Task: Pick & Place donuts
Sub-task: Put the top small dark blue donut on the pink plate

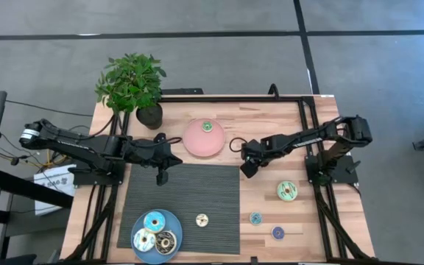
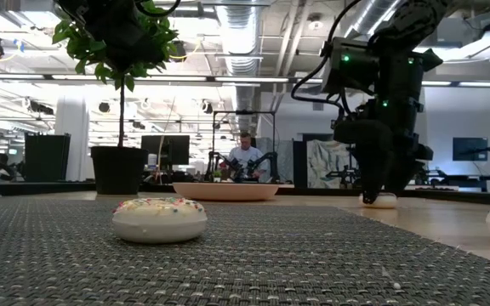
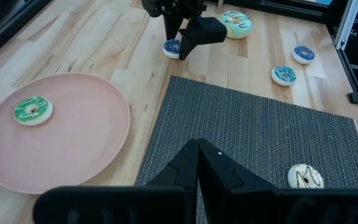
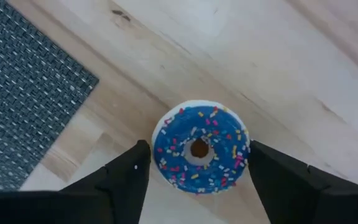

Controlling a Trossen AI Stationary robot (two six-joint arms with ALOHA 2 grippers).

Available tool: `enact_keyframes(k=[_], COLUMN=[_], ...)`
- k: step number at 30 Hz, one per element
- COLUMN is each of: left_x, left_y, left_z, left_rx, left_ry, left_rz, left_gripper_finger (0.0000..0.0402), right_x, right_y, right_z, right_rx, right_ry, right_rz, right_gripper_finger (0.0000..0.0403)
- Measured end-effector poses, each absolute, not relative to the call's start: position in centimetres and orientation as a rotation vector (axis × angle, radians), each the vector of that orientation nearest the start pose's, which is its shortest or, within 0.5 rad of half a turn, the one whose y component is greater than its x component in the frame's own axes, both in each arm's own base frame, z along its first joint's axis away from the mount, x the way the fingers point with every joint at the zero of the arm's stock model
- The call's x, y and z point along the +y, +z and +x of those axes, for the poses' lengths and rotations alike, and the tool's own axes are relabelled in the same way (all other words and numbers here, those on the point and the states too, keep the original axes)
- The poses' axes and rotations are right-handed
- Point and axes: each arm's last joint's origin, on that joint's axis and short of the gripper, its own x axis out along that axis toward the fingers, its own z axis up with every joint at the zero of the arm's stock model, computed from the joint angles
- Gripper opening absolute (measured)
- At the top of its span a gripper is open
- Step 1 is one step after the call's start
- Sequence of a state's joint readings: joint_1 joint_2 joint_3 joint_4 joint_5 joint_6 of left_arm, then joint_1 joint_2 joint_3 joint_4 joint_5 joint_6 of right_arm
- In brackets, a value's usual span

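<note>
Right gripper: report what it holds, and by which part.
Nothing held yet. The right gripper is open, its fingers either side of a blue donut on the table, not touching it.

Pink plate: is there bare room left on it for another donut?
Yes. The pink plate holds only one green donut near its far rim; the rest is bare. The blue plate is crowded with three donuts. The grey mat is mostly open.

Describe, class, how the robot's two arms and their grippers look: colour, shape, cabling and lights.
Both arms are dark, jointed links with black cables looping along them. The left gripper ends in two matte black, wedge-shaped fingers. The right gripper has similar flat black fingers; in the low view small green lights glow on the right arm's blocky housing.
</note>
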State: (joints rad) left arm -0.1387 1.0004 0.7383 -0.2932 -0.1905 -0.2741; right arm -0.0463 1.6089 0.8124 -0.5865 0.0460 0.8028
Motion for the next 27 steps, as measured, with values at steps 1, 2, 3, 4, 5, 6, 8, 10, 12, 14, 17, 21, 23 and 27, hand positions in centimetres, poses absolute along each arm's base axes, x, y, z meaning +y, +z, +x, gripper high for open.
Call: enact_keyframes(k=[1,2,3,4,5,6,8,10,12,14,17,21,23,27], left_x=[-2.4,-2.4,-2.4,-2.4,-2.4,-2.4,-2.4,-2.4,-2.4,-2.4,-2.4,-2.4,-2.4,-2.4], left_y=[26.9,26.9,26.9,26.9,26.9,26.9,26.9,26.9,26.9,26.9,26.9,26.9,26.9,26.9], left_z=[21.0,21.0,21.0,21.0,21.0,21.0,21.0,21.0,21.0,21.0,21.0,21.0,21.0,21.0], left_rx=[0.536,0.536,0.537,0.536,0.536,0.536,0.536,0.536,0.536,0.536,0.536,0.537,0.541,0.541], left_ry=[0.125,0.125,0.125,0.125,0.125,0.125,0.125,0.125,0.125,0.125,0.125,0.125,0.126,0.121], left_rz=[-0.176,-0.176,-0.176,-0.176,-0.176,-0.176,-0.176,-0.177,-0.178,-0.178,-0.178,-0.179,-0.178,-0.162], left_gripper_finger=[0.0,0.0,0.0,0.0,0.0,0.0,0.0,0.0,0.0,0.0,0.0,0.0,0.0,0.0], right_x=[-1.4,-1.4,-1.4,-1.4,-1.4,-1.4,-1.3,-1.3,-1.3,-1.3,-1.3,-1.3,-1.4,-2.2], right_y=[13.9,13.9,13.9,13.9,13.9,13.9,13.9,13.9,13.9,13.9,13.9,14.8,15.5,18.0], right_z=[26.2,26.2,26.2,26.2,26.2,26.2,26.2,26.2,26.2,26.2,26.2,26.1,26.0,26.2], right_rx=[1.276,1.279,1.28,1.28,1.28,1.281,1.282,1.282,1.283,1.283,1.283,1.245,1.21,1.091], right_ry=[-0.621,-0.615,-0.613,-0.613,-0.613,-0.612,-0.612,-0.612,-0.612,-0.611,-0.611,-0.607,-0.604,-0.582], right_rz=[0.677,0.683,0.685,0.686,0.685,0.686,0.686,0.686,0.686,0.687,0.688,0.708,0.724,0.755], right_gripper_finger=[0.0249,0.0244,0.0239,0.0234,0.0229,0.0223,0.0213,0.0203,0.0196,0.019,0.0185,0.0183,0.0183,0.0184])
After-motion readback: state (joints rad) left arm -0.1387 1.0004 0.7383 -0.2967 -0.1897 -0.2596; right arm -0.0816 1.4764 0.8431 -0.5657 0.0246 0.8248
